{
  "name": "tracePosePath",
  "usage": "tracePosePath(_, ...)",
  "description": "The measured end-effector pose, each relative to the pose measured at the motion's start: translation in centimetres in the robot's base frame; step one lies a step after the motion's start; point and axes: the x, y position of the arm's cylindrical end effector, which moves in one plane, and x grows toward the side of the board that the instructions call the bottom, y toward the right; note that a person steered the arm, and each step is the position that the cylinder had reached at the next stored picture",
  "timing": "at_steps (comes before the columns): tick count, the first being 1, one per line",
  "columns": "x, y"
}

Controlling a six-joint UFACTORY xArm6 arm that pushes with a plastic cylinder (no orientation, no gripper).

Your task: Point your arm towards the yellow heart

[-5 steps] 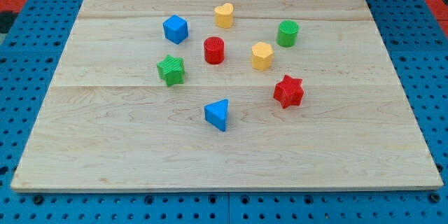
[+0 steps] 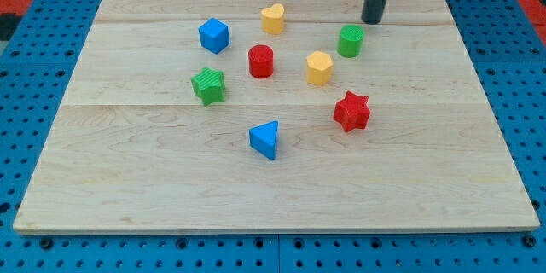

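The yellow heart is found near the view's top edge of the wooden board, slightly left of the middle. My tip is set down on the board well apart from it, at about 3 o'clock from the heart; the rod carries no jaws, so nothing is grasped or touched by it. Just beside my tip, at its 7 o'clock, a green cylinder stands. A yellow hexagonal block is seen at 5 o'clock from the heart, and a red cylinder at its 6 o'clock. A blue cube is placed at the heart's 8 o'clock, with a green star below it. A red star and a blue triangle are kept nearer the view's bottom. The straight stretch between my tip and the heart is occupied by no block.
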Motion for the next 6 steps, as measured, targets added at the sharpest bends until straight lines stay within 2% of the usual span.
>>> tracePosePath(6,0.0,-10.1)
